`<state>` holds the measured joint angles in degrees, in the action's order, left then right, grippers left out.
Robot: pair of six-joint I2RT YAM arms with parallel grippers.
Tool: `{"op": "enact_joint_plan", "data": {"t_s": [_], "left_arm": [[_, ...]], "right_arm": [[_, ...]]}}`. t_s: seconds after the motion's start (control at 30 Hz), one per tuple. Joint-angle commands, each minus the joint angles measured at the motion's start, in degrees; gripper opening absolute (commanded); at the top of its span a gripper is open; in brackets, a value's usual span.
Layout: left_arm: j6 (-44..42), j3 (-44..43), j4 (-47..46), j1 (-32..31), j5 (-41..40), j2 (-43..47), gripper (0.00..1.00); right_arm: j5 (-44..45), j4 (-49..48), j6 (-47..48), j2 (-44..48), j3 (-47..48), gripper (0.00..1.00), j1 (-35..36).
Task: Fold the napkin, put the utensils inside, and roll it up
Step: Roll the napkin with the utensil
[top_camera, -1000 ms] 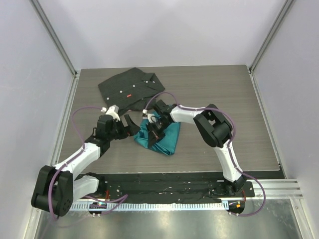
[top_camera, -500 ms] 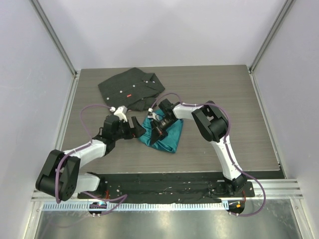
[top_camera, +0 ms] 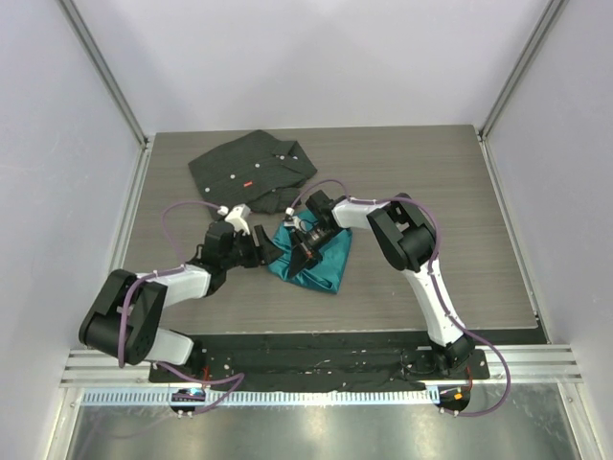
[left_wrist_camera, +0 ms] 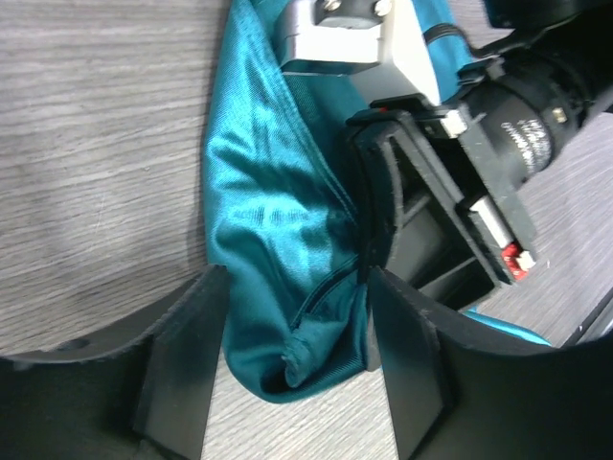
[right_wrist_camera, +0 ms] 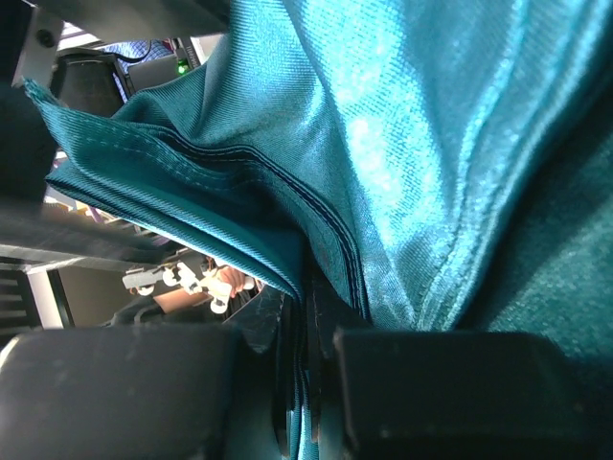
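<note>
left gripper (left_wrist_camera: 297,287): I've moved it right, jaws narrowed but still apart, straddling napkin (top_camera: 324,266) left edge | right gripper (top_camera: 305,247): stays clenched on napkin fold | napkin: mid table (top_camera: 431,172), just near of black shirt (top_camera: 239,168)

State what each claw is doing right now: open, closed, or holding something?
Left claw: open, its fingers either side of the napkin corner.
Right claw: closed on the napkin.

Shiny teal napkin (top_camera: 330,261), black shirt (top_camera: 239,165) with red tag (top_camera: 248,183), grey wood-grain table (top_camera: 431,182)
</note>
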<state>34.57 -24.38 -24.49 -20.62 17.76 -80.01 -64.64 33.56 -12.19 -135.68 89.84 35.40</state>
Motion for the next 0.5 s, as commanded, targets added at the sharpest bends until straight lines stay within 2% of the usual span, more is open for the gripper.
{"op": "enact_joint_plan", "data": {"t_s": [0.0, 0.13, 0.23, 0.37, 0.47], "left_arm": [[0.06, -1.19, -4.07, -0.21, 0.35, -1.55, 0.61], [0.15, -0.49, -4.25, -0.21, 0.35, -1.38, 0.56], [0.15, -0.58, -4.34, -0.21, 0.26, -2.08, 0.47], [0.41, -2.07, -2.41, -0.21, 0.26, -4.71, 0.26], [-0.02, -3.39, -0.3, -0.21, -0.18, -5.95, 0.12]], "right_arm": [[7.34, 0.54, -0.73, -3.37, 0.24, 0.02, -0.95], [7.51, 0.54, -1.0, -3.63, 0.33, 0.02, -1.21], [7.6, 0.54, -1.0, -3.63, 0.24, 0.02, -1.3], [7.86, 0.54, -1.0, -2.49, -0.11, 0.03, -1.47], [8.21, 0.54, -0.91, -1.0, 0.24, 0.08, -1.47]]}}
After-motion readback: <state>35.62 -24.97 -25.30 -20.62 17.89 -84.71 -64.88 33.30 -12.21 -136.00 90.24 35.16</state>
